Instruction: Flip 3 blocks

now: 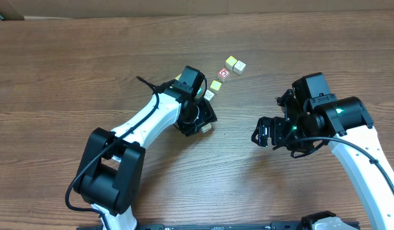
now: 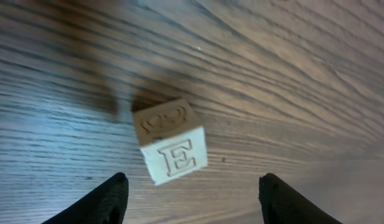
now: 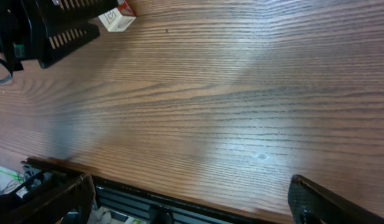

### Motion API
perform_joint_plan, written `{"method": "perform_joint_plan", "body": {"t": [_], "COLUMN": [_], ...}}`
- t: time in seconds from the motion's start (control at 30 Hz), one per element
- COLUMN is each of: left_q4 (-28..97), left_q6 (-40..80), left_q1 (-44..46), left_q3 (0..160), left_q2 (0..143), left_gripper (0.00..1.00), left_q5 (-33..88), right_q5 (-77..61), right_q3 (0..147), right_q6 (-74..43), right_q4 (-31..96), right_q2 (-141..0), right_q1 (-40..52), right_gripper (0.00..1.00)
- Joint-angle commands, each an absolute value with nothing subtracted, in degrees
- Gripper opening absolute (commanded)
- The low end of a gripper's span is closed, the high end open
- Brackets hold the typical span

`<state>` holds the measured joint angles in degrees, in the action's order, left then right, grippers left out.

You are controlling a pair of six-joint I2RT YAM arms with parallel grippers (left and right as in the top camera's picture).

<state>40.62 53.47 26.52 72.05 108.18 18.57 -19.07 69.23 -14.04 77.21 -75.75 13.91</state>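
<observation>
hidden: left gripper (image 2: 193,182) fingertips cut off at lower edge | state: part open, gripping nothing | block: pale wooden E cube (image 2: 173,142), engraved, frame centre, between fingers, untouched, on grained table (image 2: 304,74) | right gripper (image 3: 190,183): wide apart, empty

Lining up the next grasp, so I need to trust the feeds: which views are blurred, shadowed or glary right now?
Left wrist: the E block looks soft, with a dark shadow on the table behind it. Right wrist: grain sharp, a pale sheen mid-frame. Overhead: even light, no glare, but the row of cubes is tiny.
</observation>
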Motion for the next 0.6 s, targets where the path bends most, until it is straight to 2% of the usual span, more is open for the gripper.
{"method": "perform_joint_plan", "body": {"t": [0.0,0.47,0.57], "left_q4": [41.15,40.42,39.27], "left_q6": [54.43,53.71,52.71], "left_q1": [26.50,26.65,26.65], "left_q3": [73.17,73.17,73.17], "left_q2": [109.21,114.93,115.63], "left_gripper": [0.63,0.61,0.55], "left_q5": [14.59,15.31,17.08], "right_q5": [-19.42,-20.62,-20.62], "right_q3": [70.59,70.59,70.59], "right_q6": [-13.26,-13.21,-13.02], "right_q4": [77.12,78.65,78.78], "right_q2": [-75.13,-75.13,-75.13], "right_q1": [13.76,13.76,13.76], "right_gripper": [1.00,1.00,1.00]}}
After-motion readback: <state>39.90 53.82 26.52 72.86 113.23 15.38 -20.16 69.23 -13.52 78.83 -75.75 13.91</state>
